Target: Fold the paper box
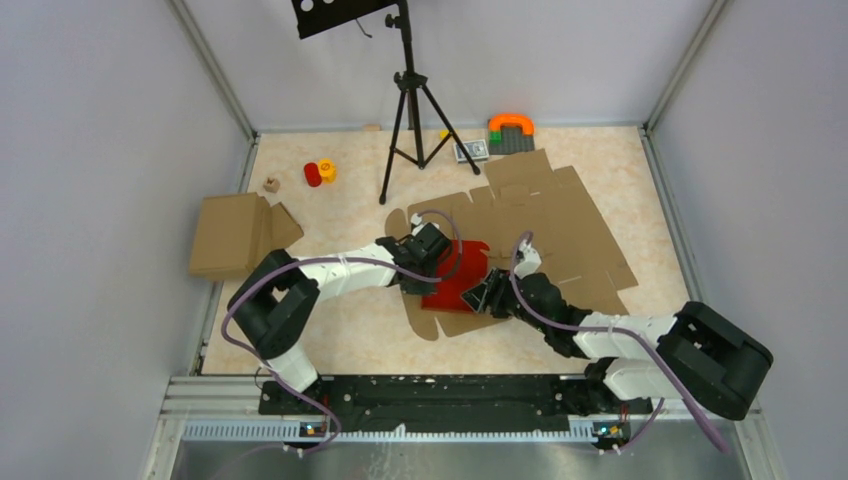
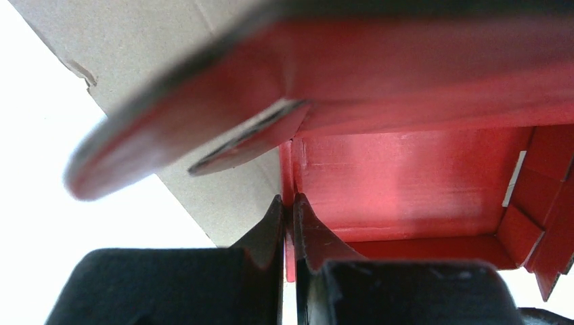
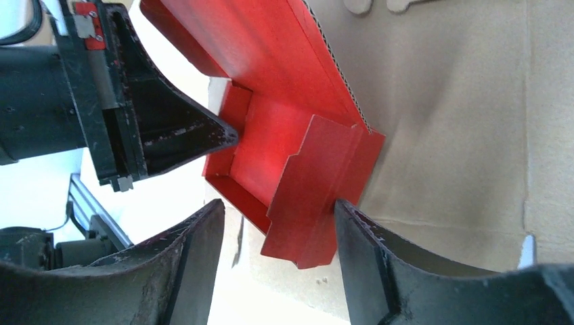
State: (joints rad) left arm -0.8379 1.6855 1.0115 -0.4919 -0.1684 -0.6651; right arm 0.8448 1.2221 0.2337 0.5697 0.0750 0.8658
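I find the red paper box (image 1: 452,282) part-formed, walls partly raised, lying on the large flat brown cardboard cut-out (image 1: 560,225) mid-table, between both arms. On the left gripper (image 2: 290,220) the jaws are pressed together on a side wall of the box, thin red card pinched between them. On the right gripper (image 3: 277,210) the jaws are spread, straddling a stepped red flap at the box's end; contact I cannot confirm. A folded brown cardboard box (image 1: 235,235) lies well apart, at the table's left edge.

The paper box (image 1: 455,287) lies on the flat cardboard cut-out (image 1: 565,215), between my left gripper (image 2: 289,202) and right gripper (image 3: 277,204); the tripod (image 1: 407,110) stands behind them.
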